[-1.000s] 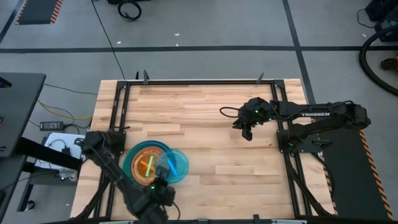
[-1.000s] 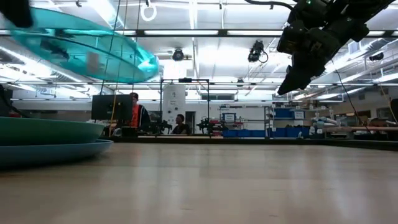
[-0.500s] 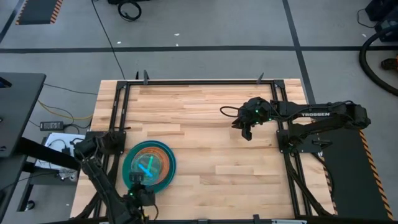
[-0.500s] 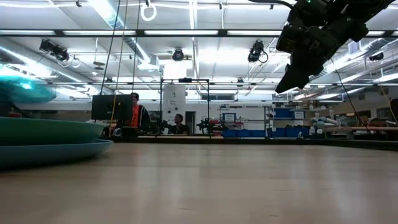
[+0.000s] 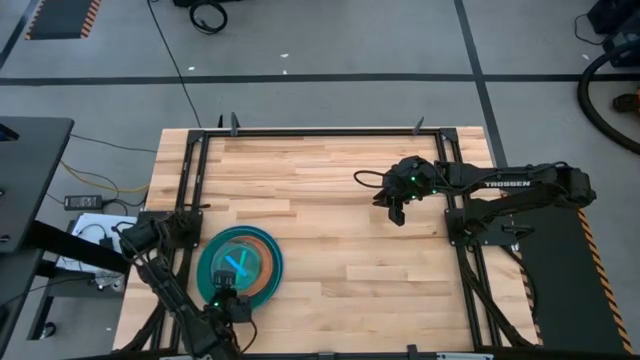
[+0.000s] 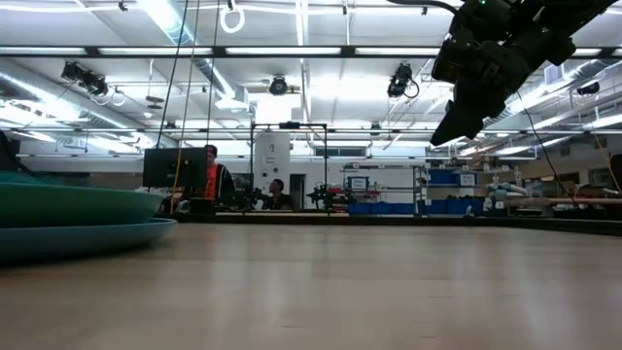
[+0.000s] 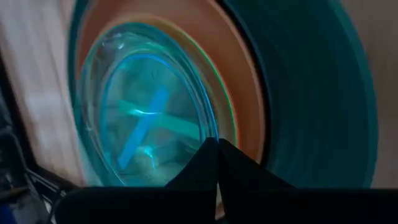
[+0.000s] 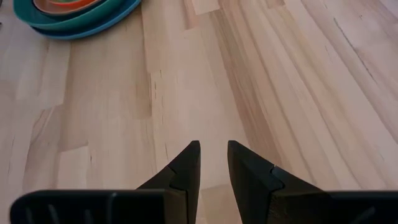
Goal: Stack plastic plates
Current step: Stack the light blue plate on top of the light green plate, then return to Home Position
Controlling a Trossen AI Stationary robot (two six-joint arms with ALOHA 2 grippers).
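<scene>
The plates form one stack (image 5: 240,265) near the table's near left corner, its bottom plate on the wood. In the low view (image 6: 78,219) and right wrist view (image 8: 74,15) the stack's teal and blue rims show. The small translucent cyan plate (image 7: 143,118) lies on top, inside an orange-tan plate (image 7: 245,106) and a large teal plate (image 7: 323,93). My left gripper (image 5: 230,298) is at the stack's near edge, shut at the cyan plate's rim. My right gripper (image 5: 397,213) hangs open above bare wood at the far right, touching nothing. My left gripper (image 7: 216,149) is shut on the cyan plate's rim (image 7: 208,134) at the stack's near side, the fingers coming from the near edge and slanting down. The fingertips cover the place of contact. The plate lies flat on top of the stack.
A black metal frame (image 5: 320,131) runs around the tabletop. Bare wood (image 5: 350,260) lies between the stack and the right arm. Beyond the table, the low view shows people (image 6: 212,180) and lab gear in the room.
My left gripper has carried the cyan plate, lifted and tilted to the right of the stack, toward the table's left and down. The plate now lies flat on top of the stack, out of the low view. The gripper has also drawn slightly toward the left.
</scene>
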